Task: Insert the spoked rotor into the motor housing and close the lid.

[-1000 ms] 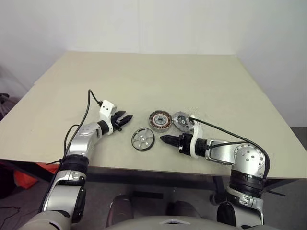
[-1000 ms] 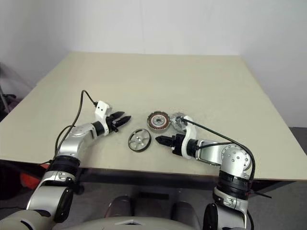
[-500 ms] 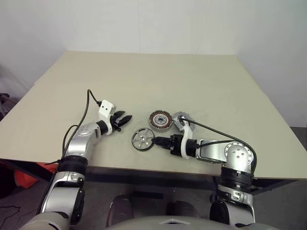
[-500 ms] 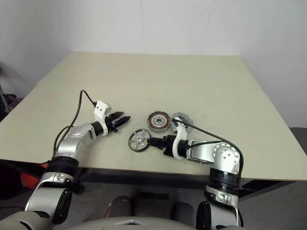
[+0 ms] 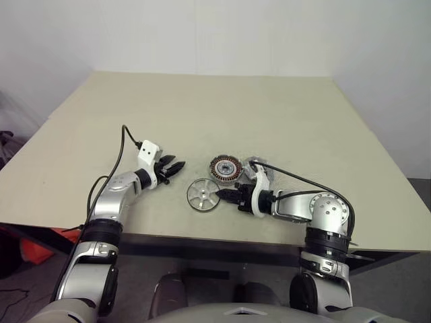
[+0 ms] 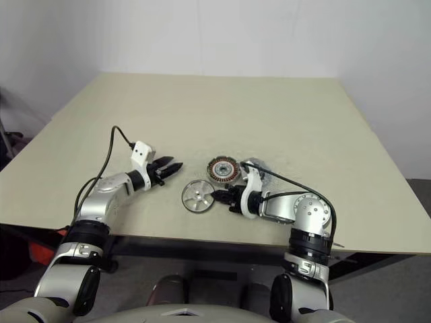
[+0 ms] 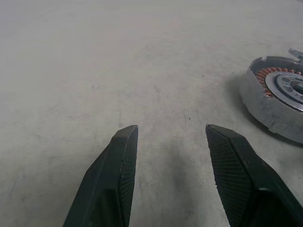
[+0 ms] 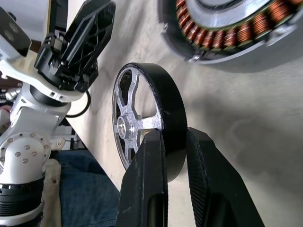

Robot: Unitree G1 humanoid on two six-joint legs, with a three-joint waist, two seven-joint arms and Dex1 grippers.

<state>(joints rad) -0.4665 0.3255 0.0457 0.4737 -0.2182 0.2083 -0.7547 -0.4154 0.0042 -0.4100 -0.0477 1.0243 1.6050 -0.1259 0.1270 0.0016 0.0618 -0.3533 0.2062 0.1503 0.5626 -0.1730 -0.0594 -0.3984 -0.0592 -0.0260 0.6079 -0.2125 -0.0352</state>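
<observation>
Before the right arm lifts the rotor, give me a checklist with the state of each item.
1. Right gripper shut on the spoked rotor's rim, one finger inside, one outside: ok.
2. Grip seated deep enough to hold during a lift: cannot tell; only the fingertips pinch the rim.
3. Motor housing open, copper windings up, nothing lying in it: ok.
4. Lid off the housing, lying beside it on the table: ok.
5. Left gripper open, holding nothing, apart from the rotor and housing: ok.
6. Right arm's cable arches over the lid; whether it would snag: cannot tell.
</observation>
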